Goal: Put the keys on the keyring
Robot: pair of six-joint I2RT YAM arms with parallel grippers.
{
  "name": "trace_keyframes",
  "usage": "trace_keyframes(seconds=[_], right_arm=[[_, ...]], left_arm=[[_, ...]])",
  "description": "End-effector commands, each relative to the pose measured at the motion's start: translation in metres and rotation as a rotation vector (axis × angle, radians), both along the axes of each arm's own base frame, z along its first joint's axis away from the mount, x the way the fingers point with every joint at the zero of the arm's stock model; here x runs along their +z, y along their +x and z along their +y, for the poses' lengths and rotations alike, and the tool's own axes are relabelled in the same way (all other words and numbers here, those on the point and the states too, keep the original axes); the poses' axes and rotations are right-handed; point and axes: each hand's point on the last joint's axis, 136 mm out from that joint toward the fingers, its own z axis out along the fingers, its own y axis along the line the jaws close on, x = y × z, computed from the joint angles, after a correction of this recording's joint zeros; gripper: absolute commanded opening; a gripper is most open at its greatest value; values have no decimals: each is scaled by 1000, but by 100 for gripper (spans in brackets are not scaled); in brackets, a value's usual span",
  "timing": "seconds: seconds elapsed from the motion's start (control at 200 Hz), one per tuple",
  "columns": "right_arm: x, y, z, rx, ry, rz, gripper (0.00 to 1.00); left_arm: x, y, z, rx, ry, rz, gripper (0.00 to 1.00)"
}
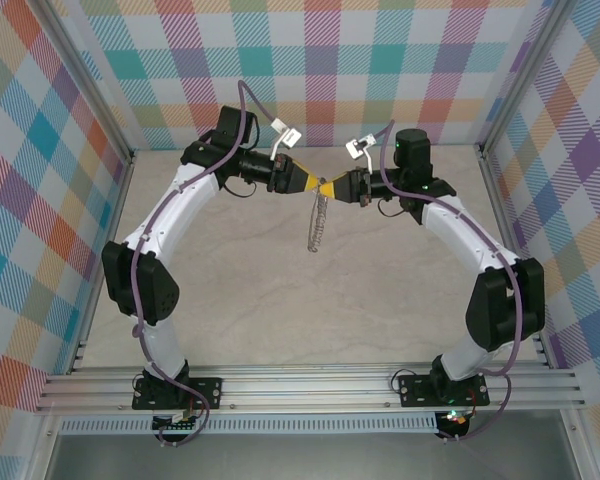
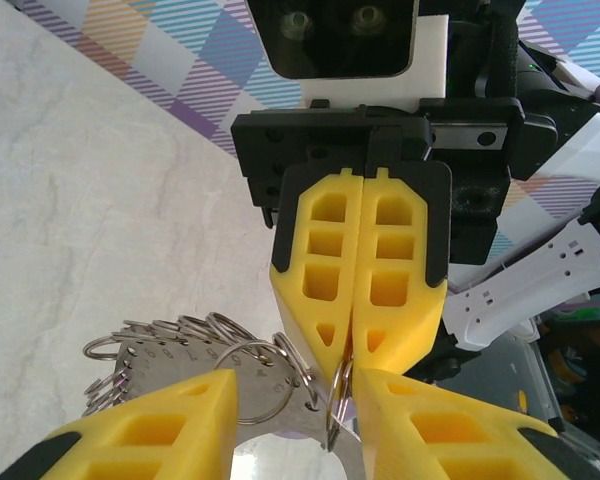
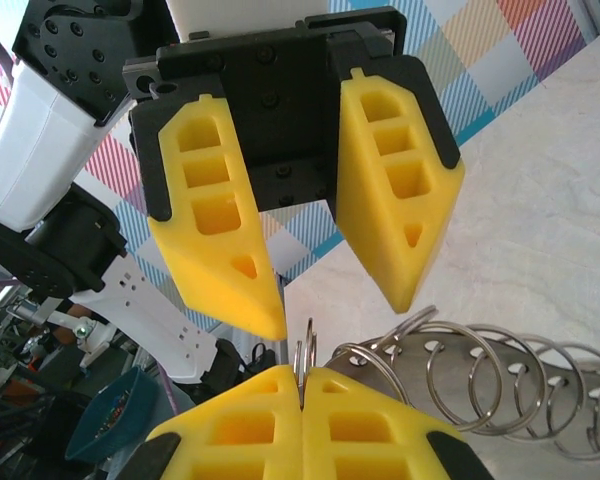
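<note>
Tightly pinches a thin loop of the keyring (image 2: 165,360) between the pressed-together fingers of the right gripper (image 3: 302,372); faces the left gripper (image 3: 335,320) tip to tip, spread astride that loop; dangles remaining rings above the table (image 1: 380,290).

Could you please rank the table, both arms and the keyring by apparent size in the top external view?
1. table
2. left arm and right arm, which look alike
3. keyring
</note>
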Motion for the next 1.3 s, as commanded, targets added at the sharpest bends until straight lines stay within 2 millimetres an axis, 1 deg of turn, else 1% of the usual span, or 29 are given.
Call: trace_keyframes(seconds=[0.0, 0.165, 0.4, 0.555, 0.72, 0.78, 0.885, 1.3], right_arm=[[15, 3, 0, 29, 34, -60, 0], [13, 5, 0, 24, 34, -57, 0], [12, 6, 0, 17, 34, -51, 0], [13, 7, 0, 15, 37, -52, 0], [14, 7, 0, 13, 37, -51, 0], [12, 7, 0, 13, 36, -48, 0], [12, 6, 0, 13, 36, -47, 0], [10, 7, 0, 8, 37, -44, 0]], left_arm=[[11, -5, 2, -36, -30, -12, 36], [13, -9, 1, -54, -40, -5, 33], [7, -14, 1, -68, -38, 13, 33], [5, -16, 1, -74, -37, 17, 31], [4, -16, -1, -80, -37, 17, 25], [3, -16, -3, -82, -36, 17, 21], [3, -16, -4, -84, -37, 17, 17], [1, -23, -12, -110, -37, 21, 19]])
